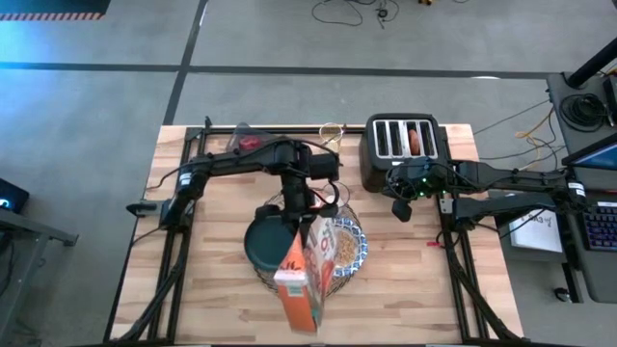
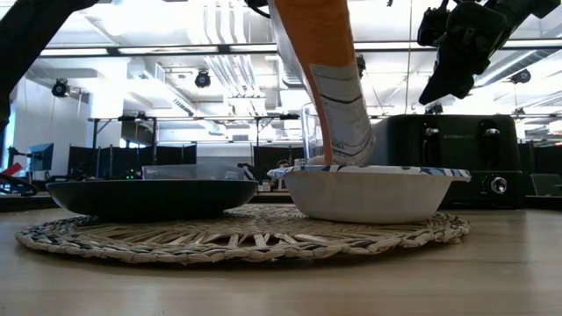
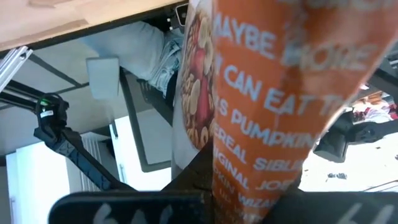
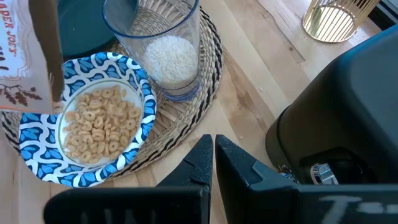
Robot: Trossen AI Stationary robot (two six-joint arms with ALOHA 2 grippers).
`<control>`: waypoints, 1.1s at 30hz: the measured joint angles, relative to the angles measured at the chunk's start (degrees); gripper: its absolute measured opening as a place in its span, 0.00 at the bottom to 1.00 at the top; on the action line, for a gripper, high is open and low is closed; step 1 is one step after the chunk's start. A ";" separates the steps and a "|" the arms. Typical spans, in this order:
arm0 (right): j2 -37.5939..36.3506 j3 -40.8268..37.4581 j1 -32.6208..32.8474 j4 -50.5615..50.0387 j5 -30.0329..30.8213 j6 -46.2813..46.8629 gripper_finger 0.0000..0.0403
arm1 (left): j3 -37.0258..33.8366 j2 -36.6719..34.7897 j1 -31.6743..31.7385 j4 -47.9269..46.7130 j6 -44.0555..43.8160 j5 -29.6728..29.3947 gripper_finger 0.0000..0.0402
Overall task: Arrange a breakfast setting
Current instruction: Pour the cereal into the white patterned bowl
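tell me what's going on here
The left hand holds an orange cereal box tipped over the patterned bowl, which already has cereal rings in it. Bowl, teal plate and glass sit on the woven placemat. The right hand, shut and empty, hovers beside the toaster.

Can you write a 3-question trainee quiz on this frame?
1. True or false: the left gripper holds the cereal box tilted over the bowl.
2. What is in the bowl: A) milk B) ring cereal C) nothing?
3. Fill in: the plate and bowl both sit on the ____.

Key: 1 true; 2 B; 3 placemat.
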 joint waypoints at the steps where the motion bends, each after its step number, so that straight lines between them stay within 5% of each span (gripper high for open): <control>1: 0.00 0.00 0.00 0.00 -0.02 -0.01 0.02 | 0.00 0.00 0.28 0.04 -0.01 -0.44 0.00; 9: 0.00 0.00 0.00 0.00 0.00 0.00 0.02 | 0.31 0.35 0.83 0.14 -0.14 -5.37 0.00; 16: 0.00 0.00 -0.01 0.03 -0.01 0.01 0.02 | 0.22 1.09 0.05 0.04 -1.63 -0.46 0.00; 20: 0.00 0.00 -0.02 0.04 0.00 0.01 0.02 | 0.32 0.86 1.08 0.16 -1.74 -4.09 0.00; 33: 0.00 0.00 -0.02 0.13 0.00 -0.01 0.02 | 0.44 1.70 0.92 0.52 -0.77 -2.96 0.00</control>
